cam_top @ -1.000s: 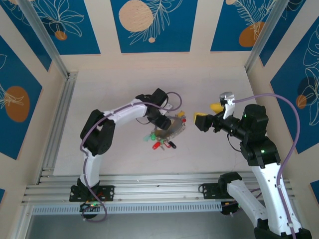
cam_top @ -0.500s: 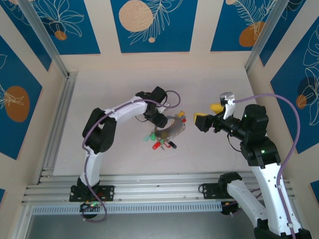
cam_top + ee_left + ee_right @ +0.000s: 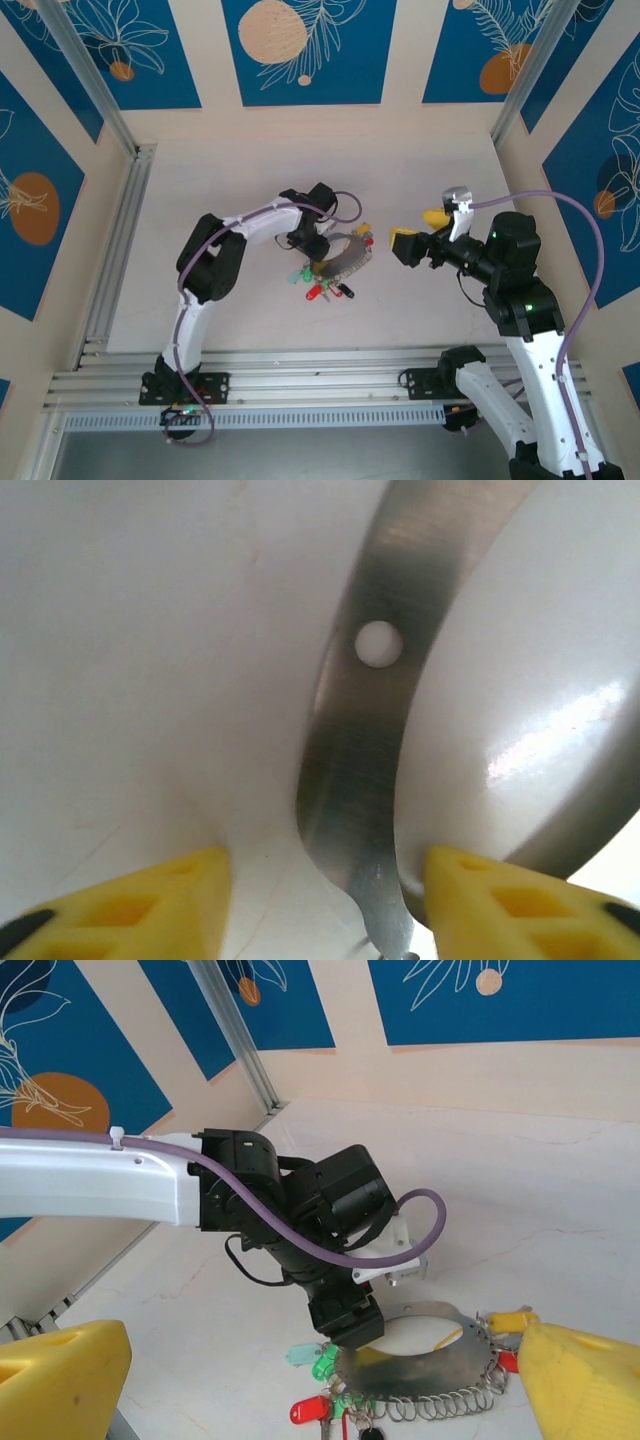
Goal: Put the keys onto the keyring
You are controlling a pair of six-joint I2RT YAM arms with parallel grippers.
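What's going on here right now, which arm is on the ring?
The left end effector is down at the large grey metal keyring, its yellow fingers apart, one on each side of the ring's flat band. The small silvery keys with red, green and yellow plastic heads lie bunched by the ring's near edge on the white table. The right end effector hangs open to the ring's right, holding nothing.

Left wrist view: keyring [image 3: 368,730] sharp, runs off top edge; left gripper [image 3: 325,900] fingertips cut off at bottom. Overhead, I can't count keys [image 3: 325,288] (too small, colours merge).
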